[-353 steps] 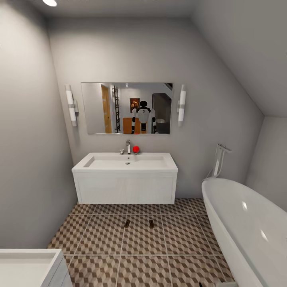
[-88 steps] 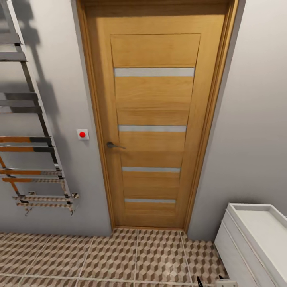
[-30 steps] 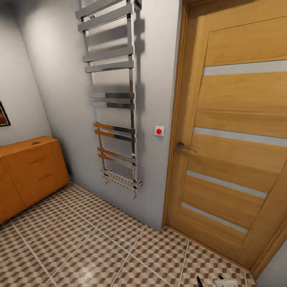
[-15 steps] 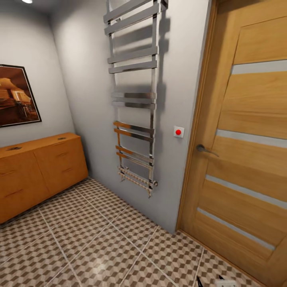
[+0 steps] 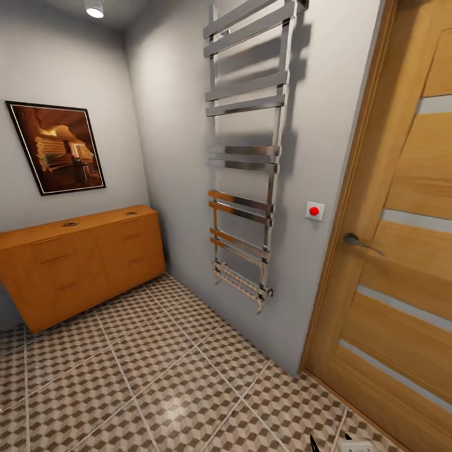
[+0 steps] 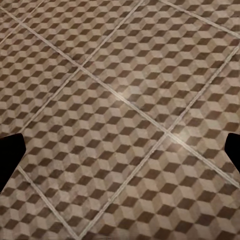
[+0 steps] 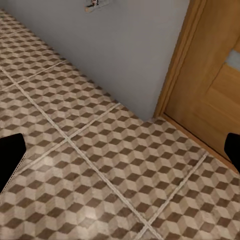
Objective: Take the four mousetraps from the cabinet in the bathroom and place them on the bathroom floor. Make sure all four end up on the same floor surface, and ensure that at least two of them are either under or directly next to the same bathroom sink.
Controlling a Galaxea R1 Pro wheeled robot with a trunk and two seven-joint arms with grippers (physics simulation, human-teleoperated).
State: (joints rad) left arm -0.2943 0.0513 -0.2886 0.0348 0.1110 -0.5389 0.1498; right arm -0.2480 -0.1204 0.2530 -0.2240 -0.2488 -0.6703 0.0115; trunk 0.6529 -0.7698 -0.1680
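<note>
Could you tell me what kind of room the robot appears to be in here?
Most likely a bathroom: a chrome ladder-style towel rail hangs on the grey wall, the floor is tiled in a cube pattern, and a low orange-brown cabinet stands below a framed picture.

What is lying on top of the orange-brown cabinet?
Two small dark items lie on the cabinet top, too small to identify. Its drawers are shut, so the inside is hidden.

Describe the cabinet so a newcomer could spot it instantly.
Find the framed picture on the far wall; the cabinet stands directly below it on the bathroom floor. It is a long, low, orange-brown wooden chest with drawers, unlike the tall chrome towel rail on the adjoining wall.
</note>
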